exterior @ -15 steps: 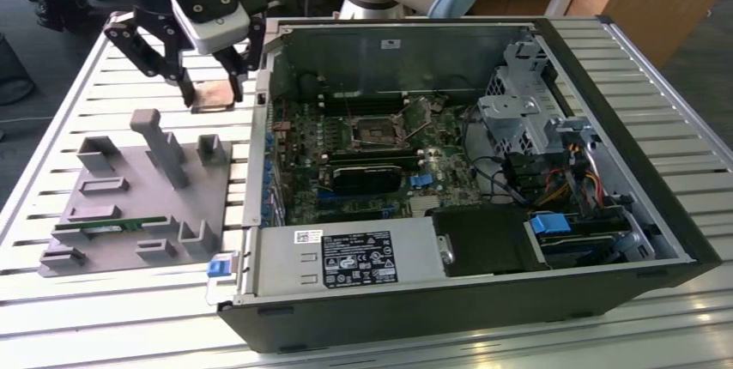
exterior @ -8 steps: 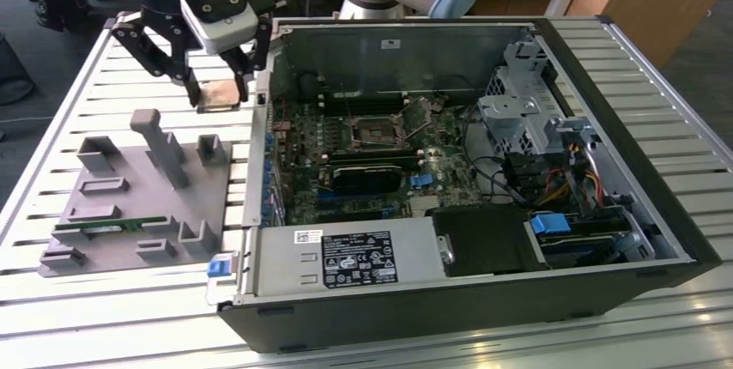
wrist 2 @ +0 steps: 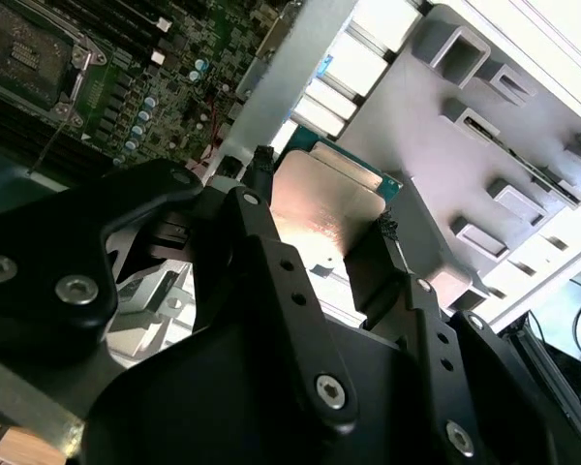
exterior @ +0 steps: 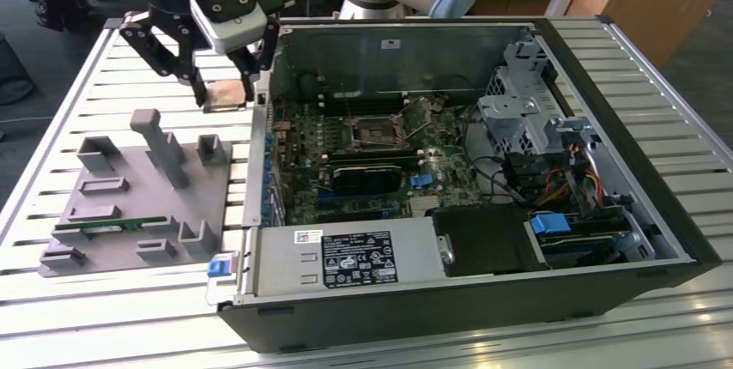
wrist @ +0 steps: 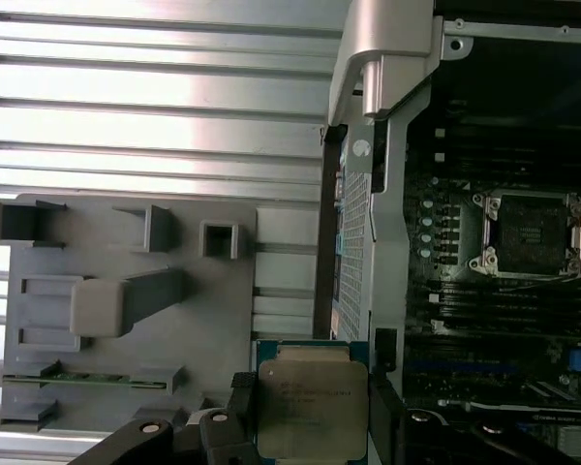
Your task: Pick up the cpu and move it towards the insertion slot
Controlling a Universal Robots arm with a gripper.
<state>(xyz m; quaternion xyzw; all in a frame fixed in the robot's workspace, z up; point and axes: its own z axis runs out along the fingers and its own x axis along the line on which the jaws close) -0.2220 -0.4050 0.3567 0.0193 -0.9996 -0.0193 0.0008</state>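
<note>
The exterior view looks down at a slant on the open computer case (exterior: 458, 172), far enough off to take in the grey fixture tray (exterior: 143, 206) beside it. The first wrist view faces straight down from above the case wall. The second wrist view looks past the gripper (wrist 2: 320, 242), close. Both wrist views share the CPU socket (wrist: 528, 232) (wrist 2: 24, 48) and the tray.

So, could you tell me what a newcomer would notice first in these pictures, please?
The open computer case dominates the slatted table, its insertion slot bare on the motherboard. At the exterior view's left of the case, above the grey fixture tray, the gripper is shut on the cpu, lifted clear.
</note>
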